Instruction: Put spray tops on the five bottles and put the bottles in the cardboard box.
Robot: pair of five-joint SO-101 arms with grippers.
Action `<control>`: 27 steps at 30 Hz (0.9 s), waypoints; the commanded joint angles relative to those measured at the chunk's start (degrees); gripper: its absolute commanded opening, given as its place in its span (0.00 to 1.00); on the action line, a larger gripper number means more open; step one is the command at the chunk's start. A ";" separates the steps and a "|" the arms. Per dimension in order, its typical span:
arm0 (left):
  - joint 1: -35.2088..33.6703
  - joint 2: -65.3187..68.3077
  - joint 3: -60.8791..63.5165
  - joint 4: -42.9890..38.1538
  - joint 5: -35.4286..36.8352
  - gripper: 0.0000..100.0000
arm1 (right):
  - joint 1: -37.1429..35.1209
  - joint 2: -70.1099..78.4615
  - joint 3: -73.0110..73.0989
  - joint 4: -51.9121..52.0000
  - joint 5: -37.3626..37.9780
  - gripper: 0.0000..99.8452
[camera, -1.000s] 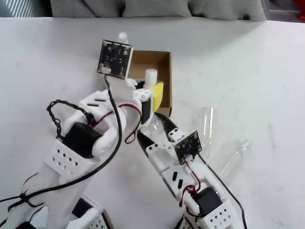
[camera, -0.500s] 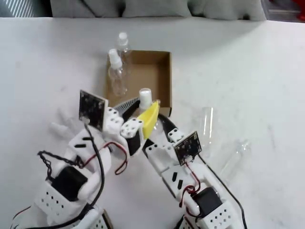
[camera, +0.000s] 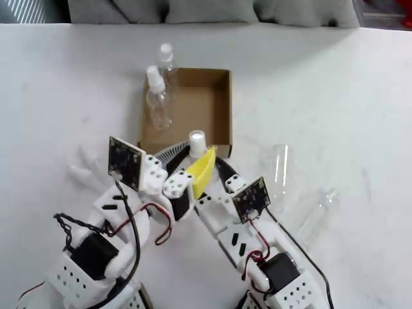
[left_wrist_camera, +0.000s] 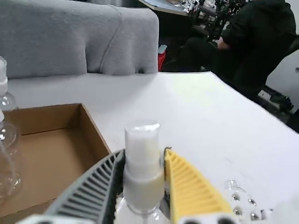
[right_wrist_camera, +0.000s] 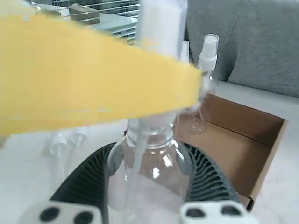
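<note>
My left gripper (camera: 195, 153) is shut on a white spray top (camera: 197, 141), pinched between its grey and yellow fingers (left_wrist_camera: 184, 186) in the left wrist view. The spray top (left_wrist_camera: 142, 163) stands upright just over the neck of a clear bottle (right_wrist_camera: 149, 179). Its thin tube hangs down into that neck. My right gripper (right_wrist_camera: 149, 189) is shut on this bottle, just in front of the cardboard box (camera: 219, 103). Two bottles with spray tops (camera: 158, 96) stand at the box's left wall. One of them (right_wrist_camera: 205, 79) appears in the right wrist view.
Two bare clear bottles (camera: 280, 168) (camera: 318, 214) lie on the white table to the right of the arms. Loose spray tops (camera: 80, 170) lie on the table to the left. A grey sofa runs along the table's far edge.
My left arm has drawn back from over the box with the spray top and brought it down over the bottle held in the right gripper. The right arm has stayed still.
</note>
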 commanded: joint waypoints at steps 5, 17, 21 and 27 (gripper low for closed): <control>4.26 -0.40 6.77 -11.69 -7.82 0.02 | 3.30 -0.66 0.18 -0.13 0.44 0.02; 3.82 -6.55 13.54 -15.21 -8.09 0.02 | 3.30 -0.66 0.09 0.13 0.62 0.02; 3.82 -12.44 16.70 -14.77 -8.09 0.02 | 3.38 -0.66 0.00 0.13 0.62 0.02; 4.09 -17.80 20.31 -12.92 -8.09 0.02 | 4.70 -0.66 0.00 -0.04 0.62 0.02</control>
